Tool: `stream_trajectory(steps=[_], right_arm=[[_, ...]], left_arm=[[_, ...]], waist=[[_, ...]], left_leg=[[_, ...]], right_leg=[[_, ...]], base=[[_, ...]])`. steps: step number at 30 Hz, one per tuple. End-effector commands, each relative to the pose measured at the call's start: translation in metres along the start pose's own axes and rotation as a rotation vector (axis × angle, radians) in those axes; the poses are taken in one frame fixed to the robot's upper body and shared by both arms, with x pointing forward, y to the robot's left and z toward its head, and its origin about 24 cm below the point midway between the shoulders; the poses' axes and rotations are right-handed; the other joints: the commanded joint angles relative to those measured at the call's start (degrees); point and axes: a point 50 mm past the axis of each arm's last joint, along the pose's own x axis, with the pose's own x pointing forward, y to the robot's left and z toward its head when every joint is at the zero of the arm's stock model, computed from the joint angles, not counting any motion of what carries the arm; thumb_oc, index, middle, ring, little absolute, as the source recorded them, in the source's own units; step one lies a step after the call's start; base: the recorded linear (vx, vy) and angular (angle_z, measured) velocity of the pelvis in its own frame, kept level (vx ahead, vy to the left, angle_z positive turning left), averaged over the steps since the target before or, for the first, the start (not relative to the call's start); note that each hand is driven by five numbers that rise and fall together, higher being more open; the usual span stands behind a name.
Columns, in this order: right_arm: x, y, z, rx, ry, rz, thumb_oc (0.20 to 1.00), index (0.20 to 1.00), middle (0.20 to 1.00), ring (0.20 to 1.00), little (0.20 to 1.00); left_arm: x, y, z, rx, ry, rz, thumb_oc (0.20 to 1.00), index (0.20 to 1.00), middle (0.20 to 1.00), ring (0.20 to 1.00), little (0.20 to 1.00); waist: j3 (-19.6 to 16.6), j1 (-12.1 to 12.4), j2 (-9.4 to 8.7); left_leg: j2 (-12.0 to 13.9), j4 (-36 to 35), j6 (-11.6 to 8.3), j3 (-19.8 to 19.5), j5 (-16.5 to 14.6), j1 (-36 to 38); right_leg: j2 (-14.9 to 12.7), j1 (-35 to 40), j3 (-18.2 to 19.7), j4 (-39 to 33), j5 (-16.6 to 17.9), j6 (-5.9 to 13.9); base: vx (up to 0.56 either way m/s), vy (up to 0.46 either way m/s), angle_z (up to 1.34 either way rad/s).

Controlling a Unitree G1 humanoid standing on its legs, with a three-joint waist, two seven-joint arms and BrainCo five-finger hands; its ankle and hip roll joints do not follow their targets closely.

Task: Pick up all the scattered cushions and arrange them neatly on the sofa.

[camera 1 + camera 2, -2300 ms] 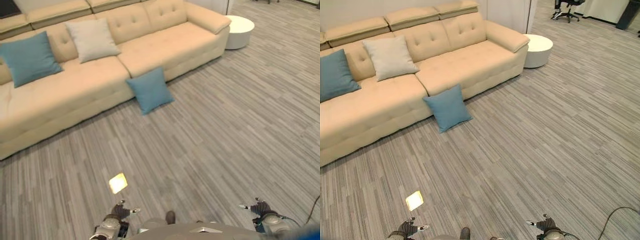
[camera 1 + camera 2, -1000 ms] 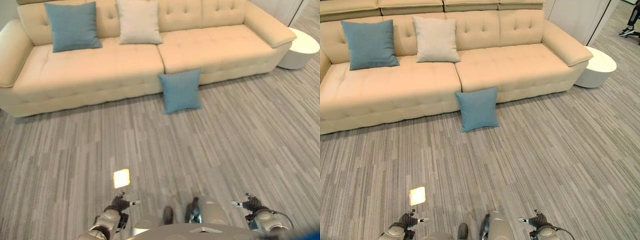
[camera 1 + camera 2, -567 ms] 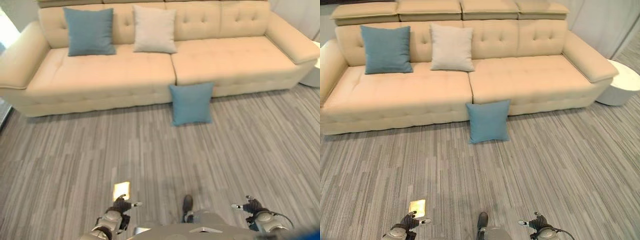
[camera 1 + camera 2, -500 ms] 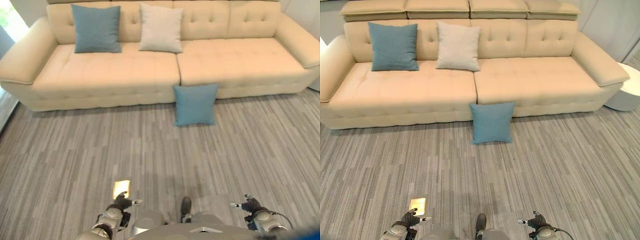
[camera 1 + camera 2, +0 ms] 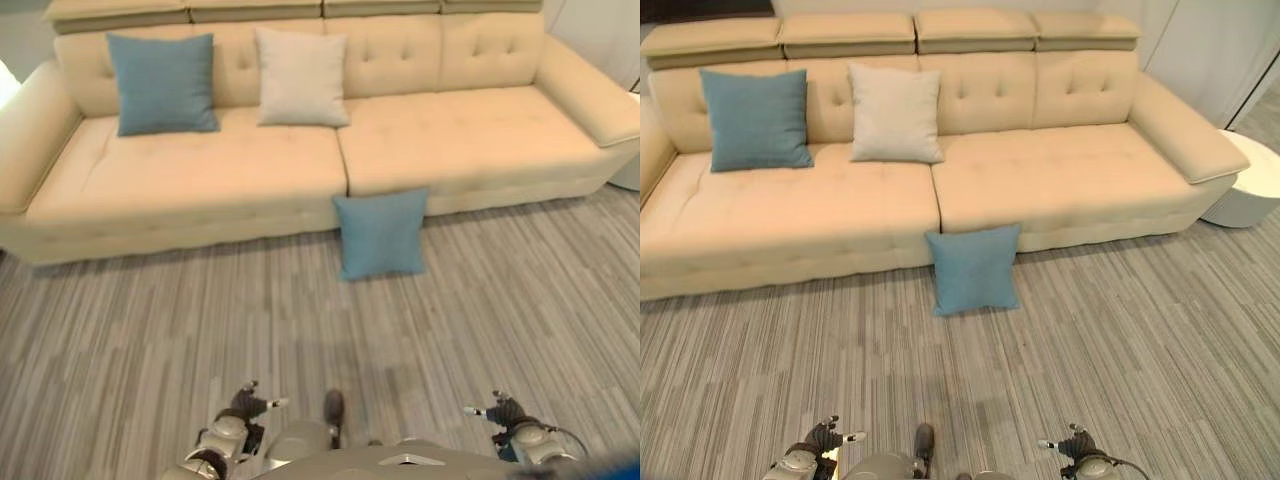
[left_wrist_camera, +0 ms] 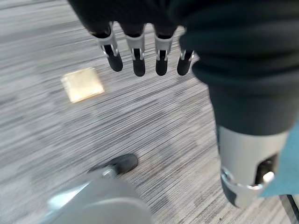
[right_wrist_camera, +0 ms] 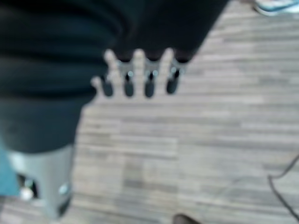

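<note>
No readable text, labels or numbers anywhere.

Matt woven-cloth blue cushion (image 5: pixel 380 232); smooth tufted beige sofa (image 5: pixel 230 165); striped grey carpet floor (image 5: pixel 150 330)

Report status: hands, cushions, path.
Left hand and right hand open, empty. Blue cushion on floor against sofa; two cushions on seat. Path clear.

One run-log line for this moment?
phase: approach | blue floor cushion: leaning on sofa front | left hand: open, empty | right hand: open, empty
</note>
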Motion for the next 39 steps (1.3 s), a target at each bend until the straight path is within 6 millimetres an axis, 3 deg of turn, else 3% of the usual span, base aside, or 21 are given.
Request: stream_trajectory(steps=[1, 3, 7, 10, 13, 14, 15, 16, 18, 20, 21, 22, 23, 26, 27, 28, 29, 33, 36, 37, 39], right_arm=[[0.004, -0.017, 0.018, 0.005, -0.05, -0.054, 1.0, 1.0, 1.0, 1.0, 1.0], [0.004, -0.018, 0.022, 0.003, -0.059, -0.054, 1.0, 1.0, 1.0, 1.0, 1.0], [0.005, -0.021, 0.029, -0.002, -0.072, -0.055, 1.0, 1.0, 1.0, 1.0, 1.0], [0.005, -0.018, 0.026, -0.021, -0.071, -0.041, 1.0, 1.0, 1.0, 1.0, 1.0], [0.005, -0.019, 0.026, -0.023, -0.072, -0.042, 1.0, 1.0, 1.0, 1.0, 1.0], [0.005, -0.019, 0.028, -0.032, -0.084, -0.041, 1.0, 1.0, 1.0, 1.0, 1.0], [0.005, -0.019, 0.028, -0.032, -0.084, -0.041, 1.0, 1.0, 1.0, 1.0, 1.0], [0.005, -0.02, 0.031, -0.019, -0.095, -0.044, 1.0, 1.0, 1.0, 1.0, 1.0], [0.005, -0.025, 0.03, 0.002, -0.097, -0.059, 1.0, 1.0, 1.0, 1.0, 1.0], [0.005, -0.026, 0.027, 0.0, -0.086, -0.059, 1.0, 1.0, 1.0, 1.0, 1.0], [0.005, -0.027, 0.025, 0.003, -0.079, -0.059, 1.0, 1.0, 1.0, 1.0, 1.0], [0.004, -0.029, 0.023, 0.006, -0.075, -0.066, 1.0, 1.0, 1.0, 1.0, 1.0], [0.004, -0.029, 0.021, 0.004, -0.07, -0.065, 1.0, 1.0, 1.0, 1.0, 1.0], [0.004, -0.028, 0.016, 0.004, -0.056, -0.067, 1.0, 1.0, 1.0, 1.0, 1.0], [0.004, -0.026, 0.018, -0.008, -0.058, -0.064, 1.0, 1.0, 1.0, 1.0, 1.0], [0.004, -0.026, 0.018, -0.008, -0.058, -0.064, 1.0, 1.0, 1.0, 1.0, 1.0], [0.004, -0.024, 0.02, -0.016, -0.065, -0.061, 1.0, 1.0, 1.0, 1.0, 1.0], [0.003, -0.02, 0.018, -0.032, -0.062, -0.045, 1.0, 1.0, 1.0, 1.0, 1.0], [0.003, -0.016, 0.016, -0.039, -0.062, -0.029, 1.0, 1.0, 1.0, 1.0, 1.0], [0.003, -0.015, 0.019, -0.039, -0.066, -0.026, 1.0, 1.0, 1.0, 1.0, 1.0], [0.004, -0.016, 0.023, -0.036, -0.081, -0.025, 1.0, 1.0, 1.0, 1.0, 1.0]], left_arm=[[0.002, 0.0, 0.012, -0.016, -0.032, 0.004, 1.0, 1.0, 1.0, 1.0, 1.0], [0.003, 0.003, 0.012, -0.02, -0.035, 0.013, 1.0, 1.0, 1.0, 1.0, 1.0], [0.003, 0.008, 0.011, -0.028, -0.026, 0.04, 1.0, 1.0, 1.0, 1.0, 1.0], [0.002, 0.009, 0.002, -0.017, -0.004, 0.045, 1.0, 1.0, 1.0, 1.0, 1.0], [0.001, 0.008, 0.002, -0.016, -0.001, 0.041, 1.0, 1.0, 1.0, 1.0, 1.0], [0.001, 0.005, 0.001, -0.029, 0.0, 0.031, 1.0, 1.0, 1.0, 1.0, 1.0], [0.001, 0.005, 0.001, -0.029, 0.0, 0.031, 1.0, 1.0, 1.0, 1.0, 1.0], [0.001, 0.003, 0.002, -0.026, -0.003, 0.025, 1.0, 1.0, 1.0, 1.0, 1.0], [0.001, 0.002, 0.004, -0.037, -0.011, 0.012, 1.0, 1.0, 1.0, 1.0, 1.0], [0.002, 0.001, 0.006, -0.037, -0.019, 0.008, 1.0, 1.0, 1.0, 1.0, 1.0], [0.002, -0.001, 0.01, -0.037, -0.029, -0.001, 1.0, 1.0, 1.0, 1.0, 1.0], [0.002, -0.007, 0.012, -0.023, -0.035, -0.017, 1.0, 1.0, 1.0, 1.0, 1.0], [0.002, -0.009, 0.014, -0.017, -0.041, -0.024, 1.0, 1.0, 1.0, 1.0, 1.0], [0.002, -0.01, 0.015, -0.013, -0.044, -0.029, 1.0, 1.0, 1.0, 1.0, 1.0], [0.002, -0.007, 0.014, -0.01, -0.045, -0.022, 1.0, 1.0, 1.0, 1.0, 1.0], [0.002, -0.007, 0.014, -0.01, -0.045, -0.022, 1.0, 1.0, 1.0, 1.0, 1.0], [0.001, -0.007, 0.007, -0.037, -0.021, -0.018, 1.0, 1.0, 1.0, 1.0, 1.0], [-0.001, -0.004, -0.007, -0.059, 0.026, -0.009, 1.0, 1.0, 1.0, 1.0, 1.0], [-0.002, 0.002, -0.014, -0.062, 0.05, 0.004, 1.0, 1.0, 1.0, 1.0, 1.0], [-0.001, 0.006, -0.011, -0.066, 0.044, 0.014, 1.0, 1.0, 1.0, 1.0, 1.0], [0.0, 0.01, -0.004, -0.069, 0.019, 0.022, 1.0, 1.0, 1.0, 1.0, 1.0]], waist=[[1.23, 2.59, 1.21], [1.12, 3.64, 2.43], [0.89, 4.78, 2.69], [0.04, 4.88, 1.3], [-0.4, 4.83, 1.01], [-0.29, 4.67, 0.27], [-0.31, 4.64, 0.28], [-0.16, 4.45, -0.09], [0.85, 4.43, -0.95], [1.08, 4.3, -1.02], [1.28, 4.12, -1.08], [1.18, 3.3, -1.19], [1.14, 2.81, -1.31], [0.78, 1.97, -1.36], [0.85, 2.82, -1.22], [0.82, 2.71, -1.25], [0.87, 4.16, -1.17], [0.07, 4.5, -1.49], [-0.45, 5.28, -2.23], [0.43, 5.39, -2.26], [1.69, 4.7, -2.83]], left_leg=[[1.04, 6.18, -1.06, -1.08, -11.47, 0.83], [2.72, 6.13, -1.44, -0.54, -12.05, 1.09], [4.06, 6.28, -2.19, -0.28, -12.68, 1.78], [5.6, 6.61, -3.85, -0.08, -14.36, 4.7], [6.23, 7.16, -4.54, -0.51, -14.83, 5.07], [8.84, 15.17, -6.83, -0.66, -10.46, 2.29], [8.85, 15.24, -6.83, -0.69, -10.5, 2.24], [9.84, 19.16, -7.42, -0.37, -8.42, 0.52], [13.2, 31.38, -6.79, 2.0, -5.44, -4.89], [13.45, 32.3, -6.3, 2.93, -6.43, -6.01], [11.97, 31.79, -5.96, 2.84, -8.42, -7.43], [9.22, 26.5, -5.72, 3.67, -11.8, -8.5], [7.99, 22.87, -5.64, 4.75, -12.47, -9.14], [6.35, 15.31, -6.3, 6.32, -10.12, -9.27], [4.01, 9.3, -7.46, 3.97, -6.52, -9.75], [3.95, 9.18, -7.45, 3.87, -6.41, -9.76], [2.42, 8.28, -7.84, -0.83, -6.09, -9.72], [1.3, 8.17, -6.5, -3.48, -6.71, -7.86], [0.78, 8.03, -4.25, -3.46, -9.08, -5.22], [0.17, 8.44, -2.39, -3.5, -10.48, -3.48], [-1.15, 9.27, -0.75, -4.01, -11.23, -2.7]], right_leg=[[0.54, 3.1, -3.3, -14.77, 10.28, -0.54], [0.87, 4.3, -4.52, -25.24, 9.11, -1.39], [1.71, 5.53, -0.36, -41.91, 15.24, 0.47], [1.85, 6.84, 0.39, -43.85, 17.8, 1.48], [2.12, 7.64, -0.08, -44.03, 17.0, 1.26], [4.04, 9.43, 0.04, -43.46, 15.02, -1.24], [4.04, 9.42, 0.01, -43.46, 15.03, -1.24], [4.93, 10.7, -0.27, -44.49, 14.3, -2.53], [7.34, 13.92, -0.34, -46.03, 12.65, -5.66], [7.77, 14.74, -0.54, -46.76, 12.28, -6.08], [7.86, 15.1, -0.6, -47.33, 12.11, -5.85], [7.62, 15.22, -1.47, -47.7, 11.61, -5.11], [7.4, 15.3, -2.53, -47.76, 11.48, -4.69], [7.53, 15.48, -3.93, -47.79, 11.17, -4.41], [8.34, 15.95, -3.79, -47.44, 10.93, -4.33], [8.31, 15.92, -3.89, -47.44, 10.91, -4.33], [8.74, 16.52, -3.2, -46.35, 9.94, -4.2], [8.4, 17.3, -2.83, -43.39, 7.85, -4.03], [6.29, 15.53, -3.66, -33.16, 6.03, -2.44], [3.67, 11.16, -3.54, -22.27, 9.3, 0.1], [1.09, 5.97, -2.1, -11.34, 13.24, 1.55]], base=[[0.1, -0.021, -0.1], [0.15, -0.077, -0.02], [0.21, -0.213, -0.27], [0.38, -0.469, -0.09], [0.22, -0.39, 0.22], [0.21, -0.534, 0.29], [0.27, -0.73, 0.43], [0.1, -0.365, 0.45], [0.18, -0.576, 0.32], [0.11, -0.277, 0.09], [0.14, -0.216, 0.07], [0.14, -0.149, 0.1], [0.12, -0.092, 0.43], [0.13, -0.044, 0.6], [0.18, -0.028, 0.29], [0.32, 0.019, 0.24], [0.2, 0.024, 0.01], [0.34, 0.094, -0.21], [0.34, 0.168, -0.18], [0.3, 0.274, -0.09], [0.2, 0.197, -0.12]])
